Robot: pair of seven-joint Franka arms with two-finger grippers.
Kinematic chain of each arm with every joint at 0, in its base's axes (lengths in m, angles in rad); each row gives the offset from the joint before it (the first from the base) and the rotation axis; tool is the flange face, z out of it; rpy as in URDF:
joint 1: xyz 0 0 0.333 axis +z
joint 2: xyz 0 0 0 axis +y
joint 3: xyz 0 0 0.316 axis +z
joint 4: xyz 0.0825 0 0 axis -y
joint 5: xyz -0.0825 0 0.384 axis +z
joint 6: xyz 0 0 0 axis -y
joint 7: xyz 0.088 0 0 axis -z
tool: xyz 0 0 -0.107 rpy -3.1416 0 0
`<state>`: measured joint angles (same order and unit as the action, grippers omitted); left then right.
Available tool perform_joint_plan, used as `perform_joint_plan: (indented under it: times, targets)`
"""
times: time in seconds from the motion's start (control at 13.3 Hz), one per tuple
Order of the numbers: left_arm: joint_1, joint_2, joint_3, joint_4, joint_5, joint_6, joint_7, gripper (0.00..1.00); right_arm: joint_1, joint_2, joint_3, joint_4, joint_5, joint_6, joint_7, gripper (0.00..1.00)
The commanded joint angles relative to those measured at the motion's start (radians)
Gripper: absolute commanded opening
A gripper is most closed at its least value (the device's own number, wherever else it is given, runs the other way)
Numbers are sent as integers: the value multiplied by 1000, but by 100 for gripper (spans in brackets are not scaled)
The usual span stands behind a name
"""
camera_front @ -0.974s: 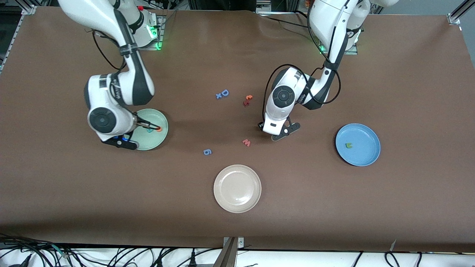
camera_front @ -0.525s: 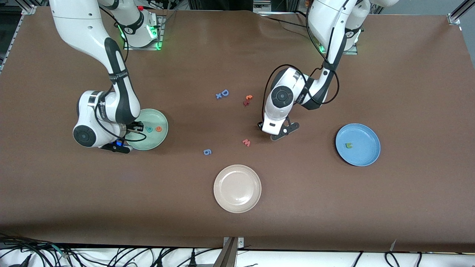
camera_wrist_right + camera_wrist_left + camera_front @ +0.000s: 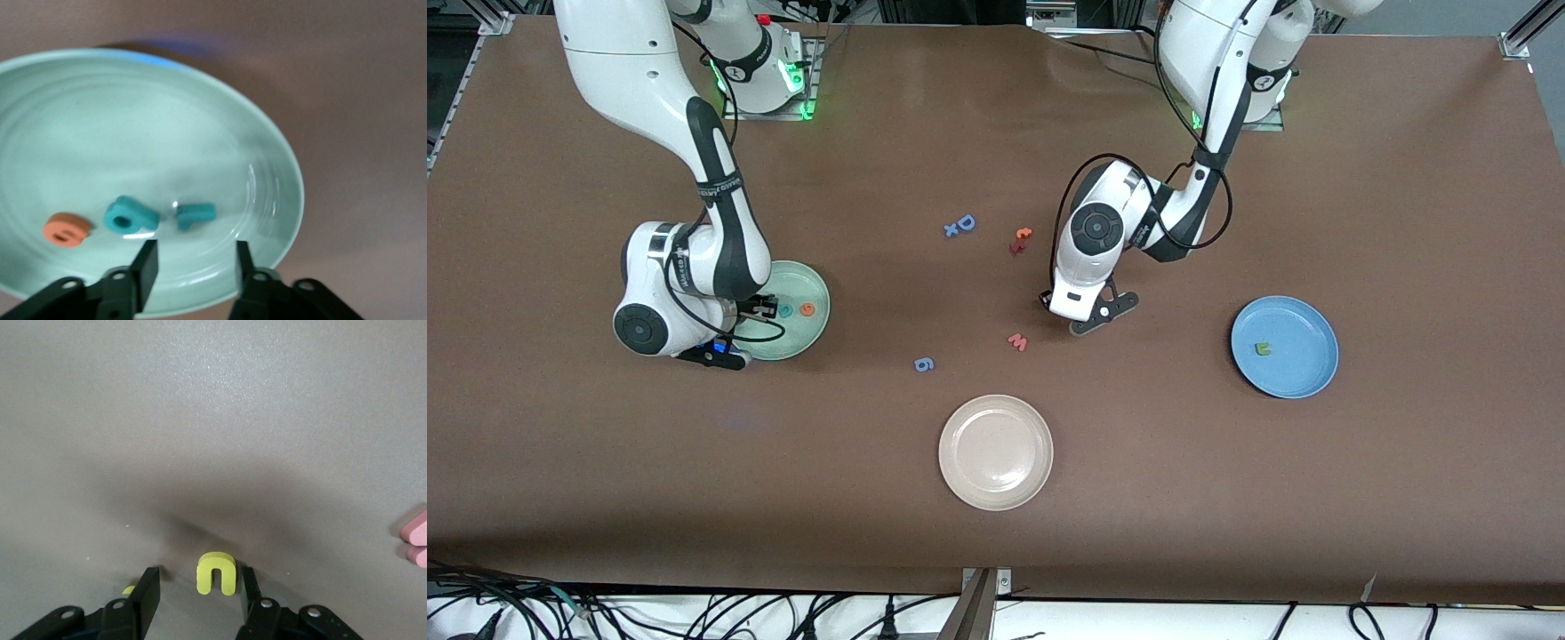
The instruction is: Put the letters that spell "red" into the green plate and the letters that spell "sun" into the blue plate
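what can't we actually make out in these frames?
- Front view: the yellow u is hidden under the left gripper.
- Left wrist view: a second yellow piece is mostly covered by a finger; its letter is unreadable.
- Front view: the teal pieces in the green plate are partly hidden by the right gripper.
- The green letter in the blue plate is too small to read.

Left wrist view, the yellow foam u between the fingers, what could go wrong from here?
The left gripper stands open around the yellow foam u, which lies close to one finger, so closing may shove or tip it. A second yellow foam piece peeks out beside the other finger and could get nudged or caught.
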<state>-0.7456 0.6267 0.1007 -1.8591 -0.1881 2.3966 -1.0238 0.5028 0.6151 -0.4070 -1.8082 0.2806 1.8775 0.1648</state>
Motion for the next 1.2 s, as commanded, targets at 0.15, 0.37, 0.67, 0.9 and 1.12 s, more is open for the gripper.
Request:
perform_joint_plan:
  times: [0.15,0.37,0.67,0.9,1.12]
  targets:
    - [-14,10,10,17,36,1,-29,48,26,-69,-4,111,2,-173,47,100]
    - [-14,10,10,18,36,1,-27,48,49,-145,1,112,-70,-208,47,100]
    - [-14,11,10,26,38,1,-27,48,54,-251,5,112,-87,-250,30,100]
    - [-14,22,10,31,53,1,-27,48,83,-282,7,110,-87,-259,33,100]
    - [-14,22,10,31,53,33,-29,48,108,-301,7,112,-89,-259,39,100]
